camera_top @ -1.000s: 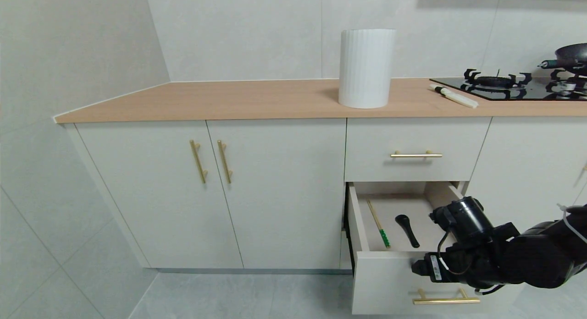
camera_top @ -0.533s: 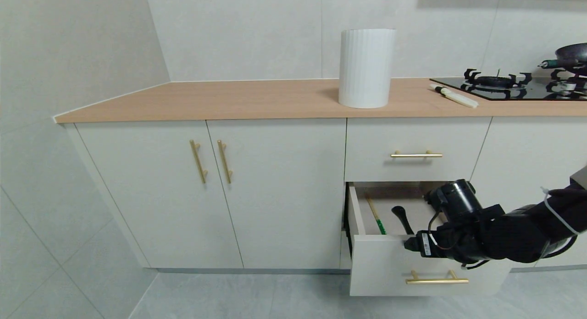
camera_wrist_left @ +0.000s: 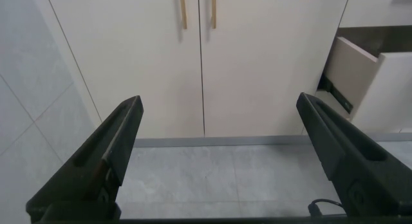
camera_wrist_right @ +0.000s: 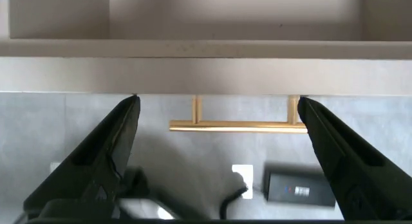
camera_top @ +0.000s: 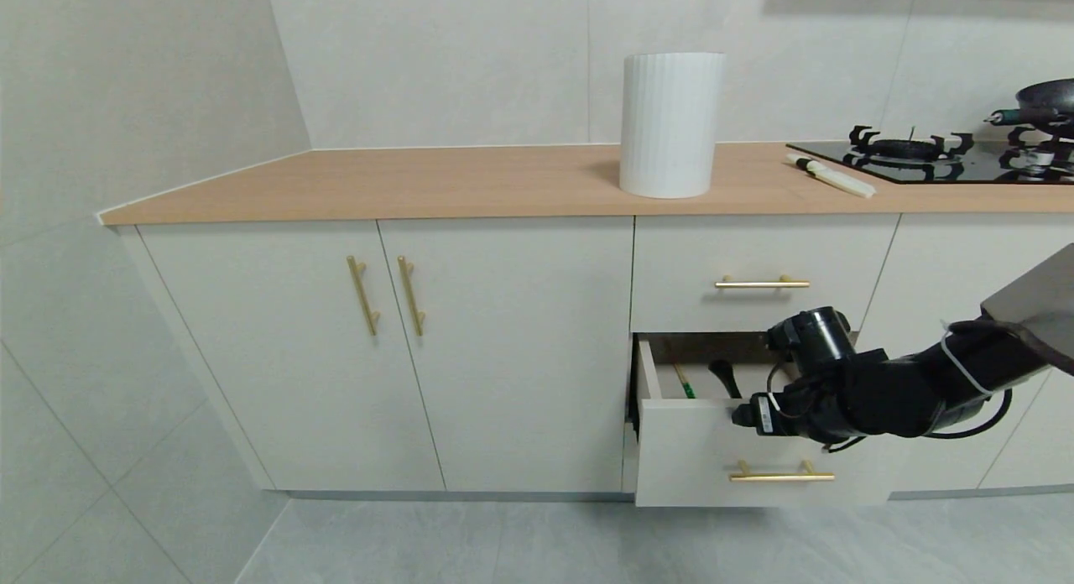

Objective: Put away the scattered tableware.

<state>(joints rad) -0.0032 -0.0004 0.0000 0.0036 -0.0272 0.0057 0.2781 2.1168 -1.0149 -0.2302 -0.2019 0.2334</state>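
The lower drawer [camera_top: 688, 454] stands partly open, with a gold handle [camera_top: 780, 475] on its front. Inside it lie chopsticks with a green band [camera_top: 684, 386] and a black spoon [camera_top: 723, 377], both partly hidden behind the drawer front. My right gripper [camera_top: 745, 417] rests against the top of the drawer front. In the right wrist view this gripper [camera_wrist_right: 215, 111] is open, with the drawer's top edge [camera_wrist_right: 206, 66] and the handle [camera_wrist_right: 238, 125] between its fingers. My left gripper [camera_wrist_left: 219, 114] hangs open and empty, facing the cabinet doors [camera_wrist_left: 257, 56] above the floor.
On the wooden counter [camera_top: 419, 185] stand a tall white ribbed container [camera_top: 669, 124] and a white utensil with a black mark [camera_top: 829, 175]. A gas hob [camera_top: 940, 160] with a pan [camera_top: 1045, 101] is at the right. The upper drawer [camera_top: 759, 269] is closed.
The lower drawer has slid inward towards the cabinet with my right gripper against its front. Less of the chopsticks and spoon shows now.
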